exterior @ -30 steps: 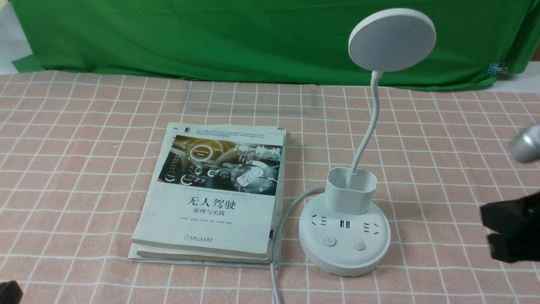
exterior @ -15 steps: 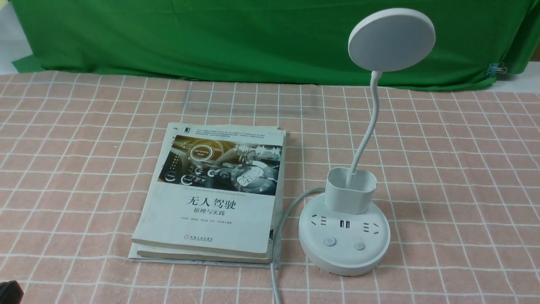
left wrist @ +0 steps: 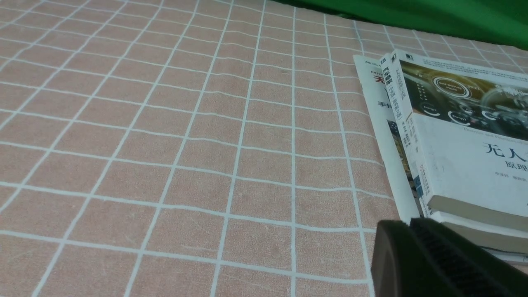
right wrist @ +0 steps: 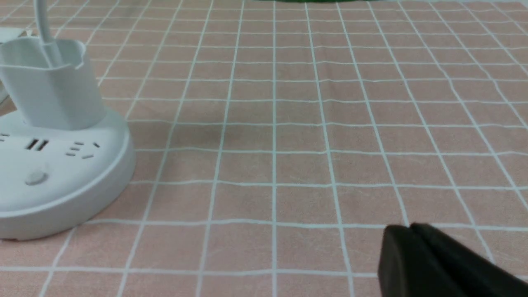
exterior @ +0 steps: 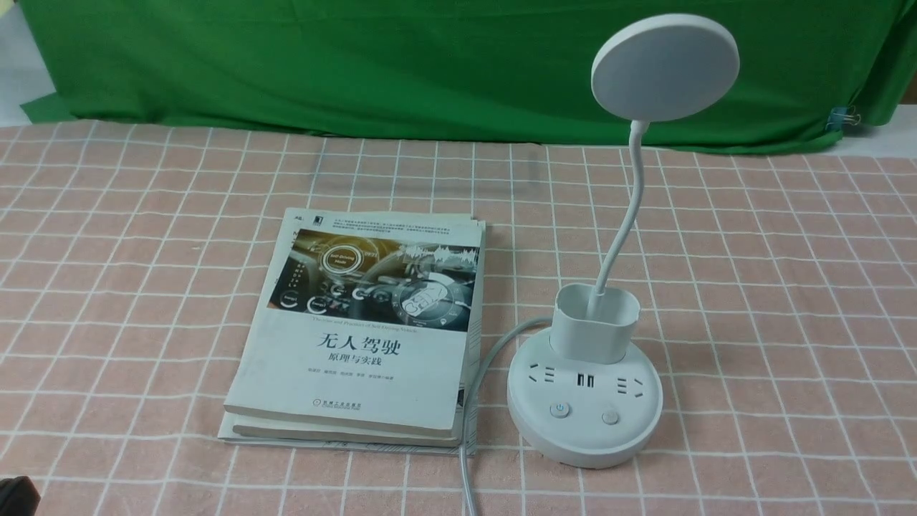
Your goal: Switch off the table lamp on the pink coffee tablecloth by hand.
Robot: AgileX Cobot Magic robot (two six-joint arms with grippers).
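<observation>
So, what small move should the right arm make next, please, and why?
I would simply hold the right gripper away from the lamp. The disc shows no glow, so the lamp is probably already off. The fingers are shut and clear of the base; pressing a button might light it again.

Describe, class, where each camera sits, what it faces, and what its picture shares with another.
Front: between the arms, facing forward; lamp, books; left gripper's tip.
Left wrist: over the tablecloth, facing books; closed left gripper.
Right wrist: facing tablecloth, lamp base; closed right gripper.
Front and left wrist share books.
</observation>
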